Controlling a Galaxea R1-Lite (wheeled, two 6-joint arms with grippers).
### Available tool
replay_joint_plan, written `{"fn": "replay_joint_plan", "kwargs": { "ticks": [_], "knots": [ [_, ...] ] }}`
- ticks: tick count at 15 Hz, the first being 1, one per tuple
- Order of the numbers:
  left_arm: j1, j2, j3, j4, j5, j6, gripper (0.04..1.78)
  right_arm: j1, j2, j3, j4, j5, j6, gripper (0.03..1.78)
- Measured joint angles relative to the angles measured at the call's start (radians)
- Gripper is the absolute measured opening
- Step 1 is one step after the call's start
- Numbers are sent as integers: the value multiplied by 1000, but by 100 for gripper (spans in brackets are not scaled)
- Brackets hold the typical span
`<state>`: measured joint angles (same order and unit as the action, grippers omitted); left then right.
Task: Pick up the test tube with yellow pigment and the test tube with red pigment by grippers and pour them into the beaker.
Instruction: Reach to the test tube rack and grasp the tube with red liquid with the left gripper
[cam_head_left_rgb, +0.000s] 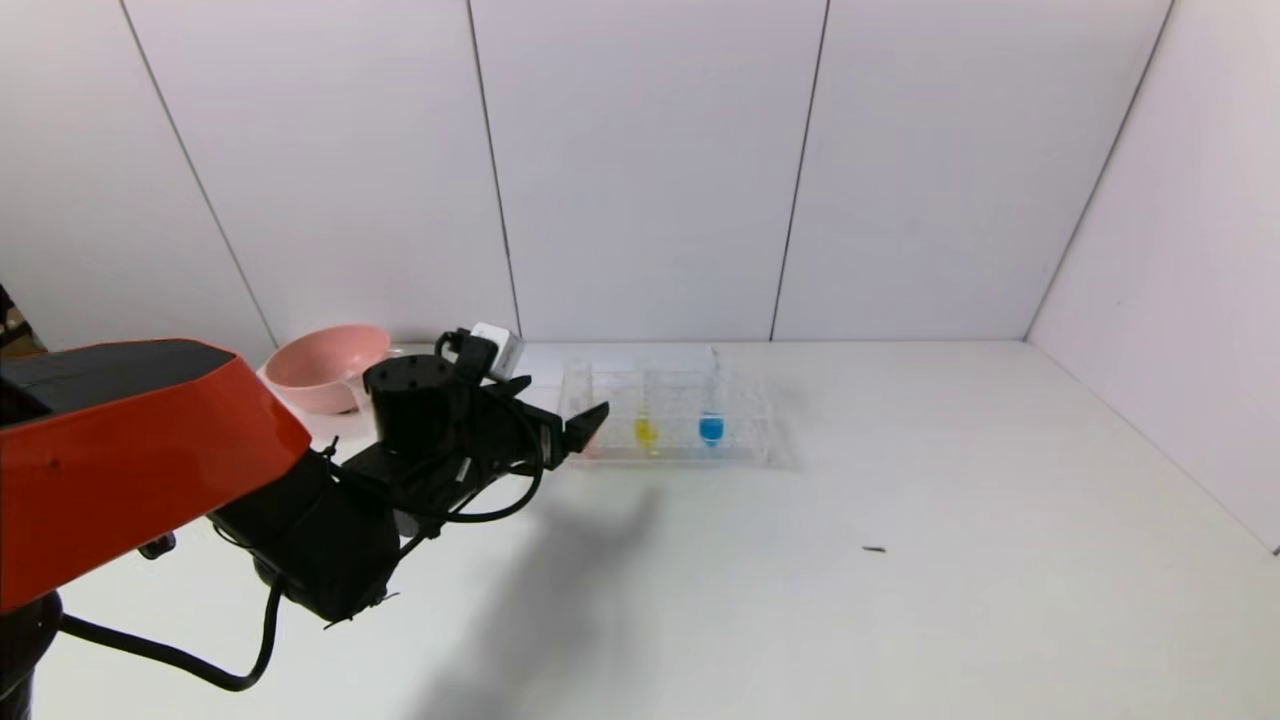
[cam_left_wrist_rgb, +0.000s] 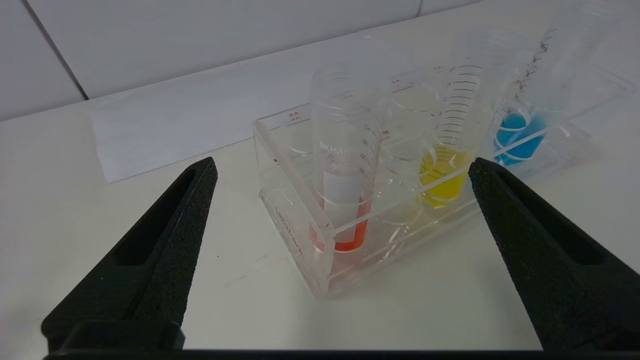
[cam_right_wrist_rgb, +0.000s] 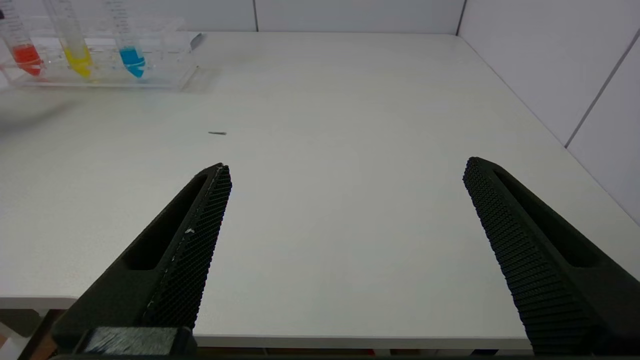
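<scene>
Smooth white table (cam_head_left_rgb: 900, 600), clear acrylic rack (cam_left_wrist_rgb: 300, 235), slim red-pigment tube (cam_left_wrist_rgb: 345, 200), left claw (cam_left_wrist_rgb: 342, 170) wide, right claw (cam_right_wrist_rgb: 345, 170) wide

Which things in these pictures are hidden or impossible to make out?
- Beaker: partly hidden behind the left gripper in the head view.
- Red test tube: hidden in the head view by that gripper.
- Small dark speck on the table: too small to identify.
- Right gripper: outside the head view.

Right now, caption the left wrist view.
Open left gripper facing the red tube, with yellow and blue beyond.
</scene>
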<state>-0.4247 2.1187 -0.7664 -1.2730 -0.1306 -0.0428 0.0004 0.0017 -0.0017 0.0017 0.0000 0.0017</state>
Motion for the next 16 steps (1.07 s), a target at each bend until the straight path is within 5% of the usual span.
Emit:
{"fn": "replay_joint_plan", "kwargs": {
  "ticks": [16],
  "knots": [
    [-5, 97, -121, 0, 52, 10, 176, 0, 0, 0, 0, 0, -1, 170]
  ]
}}
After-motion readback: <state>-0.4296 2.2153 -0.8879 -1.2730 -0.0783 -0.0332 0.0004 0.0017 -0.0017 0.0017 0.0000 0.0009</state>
